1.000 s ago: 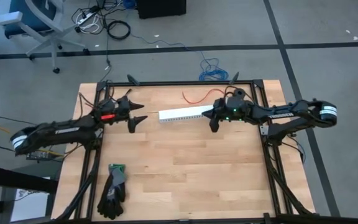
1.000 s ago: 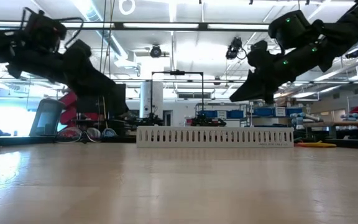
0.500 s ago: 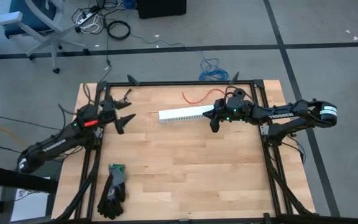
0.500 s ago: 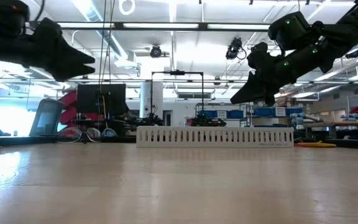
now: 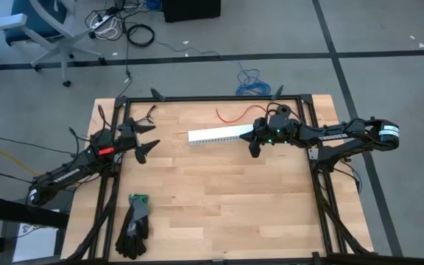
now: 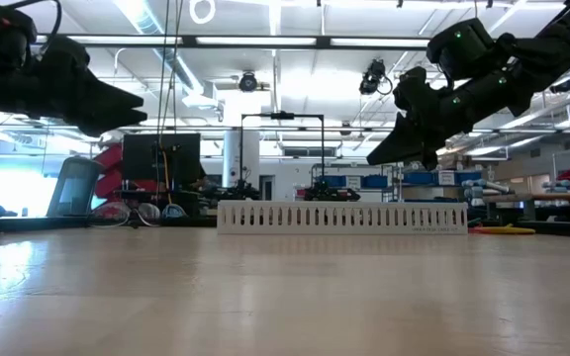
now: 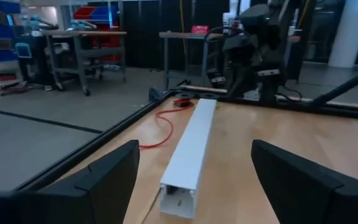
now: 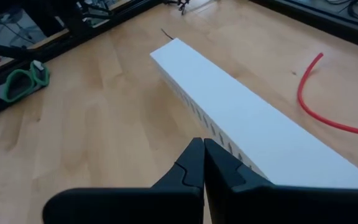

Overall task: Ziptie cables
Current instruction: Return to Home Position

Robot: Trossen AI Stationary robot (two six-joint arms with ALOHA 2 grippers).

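Gloves [image 5: 135, 224]: lying at the bench's [image 5: 219, 206] near left edge.
Left pincer [image 5: 147, 137]: hanging spread wide over the left side, well apart from the white duct [image 5: 216, 135].
Right pincer [image 8: 201, 144]: fingers pressing together, hovering above the duct's right end, not touching it.
Cables: a thin dark one is showing at the duct's left end.
Red wire [image 5: 230, 116]: lying just beyond the duct.

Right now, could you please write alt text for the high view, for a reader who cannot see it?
A closed white cable duct lies at the far side of a wooden table, with a red wire beyond it. The right gripper, shut, is at the duct's right end; the left gripper, open, waits to its left. Dark gloves lie front left.
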